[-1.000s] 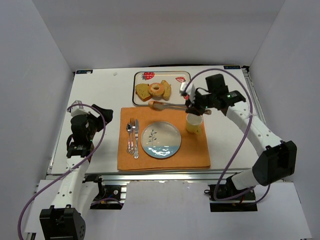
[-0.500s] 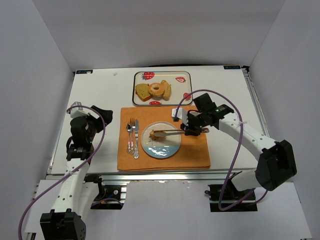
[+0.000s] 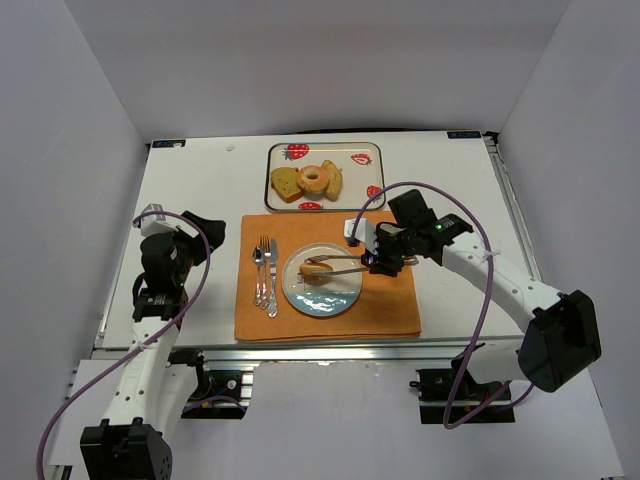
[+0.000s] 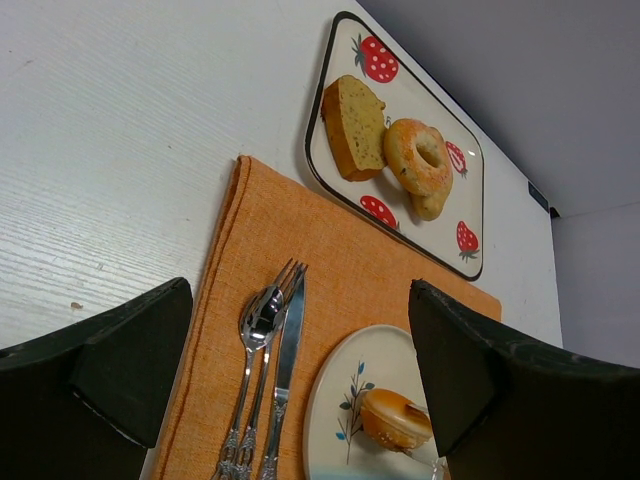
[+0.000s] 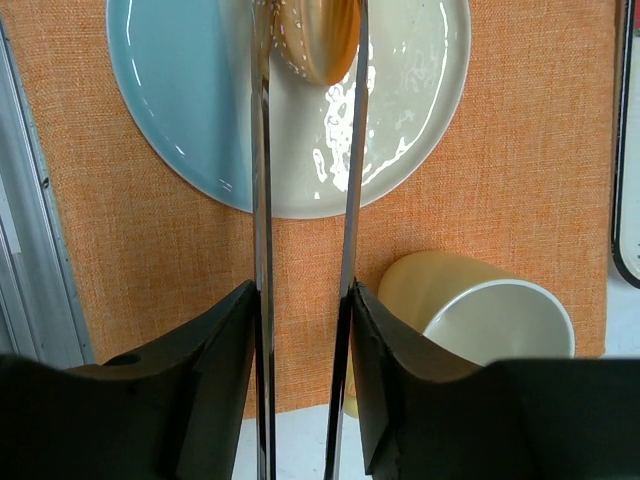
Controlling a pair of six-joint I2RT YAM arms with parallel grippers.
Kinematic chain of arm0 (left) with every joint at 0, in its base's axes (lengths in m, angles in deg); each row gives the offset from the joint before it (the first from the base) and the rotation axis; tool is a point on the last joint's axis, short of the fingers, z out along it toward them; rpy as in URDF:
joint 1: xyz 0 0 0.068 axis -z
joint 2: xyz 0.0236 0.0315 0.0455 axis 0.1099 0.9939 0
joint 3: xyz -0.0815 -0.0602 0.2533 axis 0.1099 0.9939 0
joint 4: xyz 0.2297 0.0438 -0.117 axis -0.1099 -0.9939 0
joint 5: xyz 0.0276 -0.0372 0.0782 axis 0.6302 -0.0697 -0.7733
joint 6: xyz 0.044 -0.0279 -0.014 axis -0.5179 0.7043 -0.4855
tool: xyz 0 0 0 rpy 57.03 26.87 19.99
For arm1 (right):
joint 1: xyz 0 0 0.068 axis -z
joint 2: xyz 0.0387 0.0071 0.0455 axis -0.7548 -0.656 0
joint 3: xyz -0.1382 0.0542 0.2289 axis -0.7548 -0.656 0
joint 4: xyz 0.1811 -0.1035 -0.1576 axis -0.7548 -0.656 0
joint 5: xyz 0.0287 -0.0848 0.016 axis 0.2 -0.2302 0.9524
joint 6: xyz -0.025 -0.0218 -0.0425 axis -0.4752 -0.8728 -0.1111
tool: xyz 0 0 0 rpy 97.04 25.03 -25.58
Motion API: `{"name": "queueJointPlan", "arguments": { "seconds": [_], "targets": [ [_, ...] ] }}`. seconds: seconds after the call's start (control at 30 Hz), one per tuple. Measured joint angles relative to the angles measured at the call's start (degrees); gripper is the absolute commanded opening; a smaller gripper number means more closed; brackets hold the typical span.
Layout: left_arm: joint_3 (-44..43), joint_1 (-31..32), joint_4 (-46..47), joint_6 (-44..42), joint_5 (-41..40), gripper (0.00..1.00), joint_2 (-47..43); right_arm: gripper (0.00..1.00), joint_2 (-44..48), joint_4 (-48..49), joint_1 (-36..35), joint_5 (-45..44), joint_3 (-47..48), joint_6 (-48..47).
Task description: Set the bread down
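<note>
A golden bread roll (image 3: 318, 271) sits low over the round blue-and-cream plate (image 3: 330, 302), between the tips of metal tongs (image 3: 346, 264). My right gripper (image 3: 373, 258) is partly open and opening, still holding the tongs' arms, to the right of the plate. In the right wrist view the tongs (image 5: 262, 200) run up to the roll (image 5: 315, 35) above the plate (image 5: 170, 80), with my gripper (image 5: 305, 300) holding them. The left wrist view shows the roll (image 4: 395, 420) on the plate (image 4: 345, 380). My left gripper (image 3: 210, 231) is open and empty, left of the mat.
An orange placemat (image 3: 390, 300) holds the plate, a fork, spoon and knife (image 3: 265, 275), and a yellow cup (image 5: 480, 300) hidden under my right arm in the top view. A strawberry-print tray (image 3: 365, 150) with more bread (image 3: 310, 181) stands behind the mat.
My right gripper carried the roll in the tongs from beside the tray down to the plate. The left arm has barely moved.
</note>
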Motion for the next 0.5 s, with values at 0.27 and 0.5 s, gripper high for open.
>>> {"name": "queueJointPlan", "arguments": {
  "seconds": [0.27, 0.5],
  "targets": [
    [0.0, -0.02, 0.04, 0.13, 0.02, 0.98, 0.02, 0.49, 1.84, 0.0, 0.0, 0.9, 0.02, 0.68],
    [0.0, 0.0, 0.44, 0.13, 0.04, 0.98, 0.13, 0.49, 3.1, -0.04, 0.0, 1.99, 0.94, 1.01]
  ]
}}
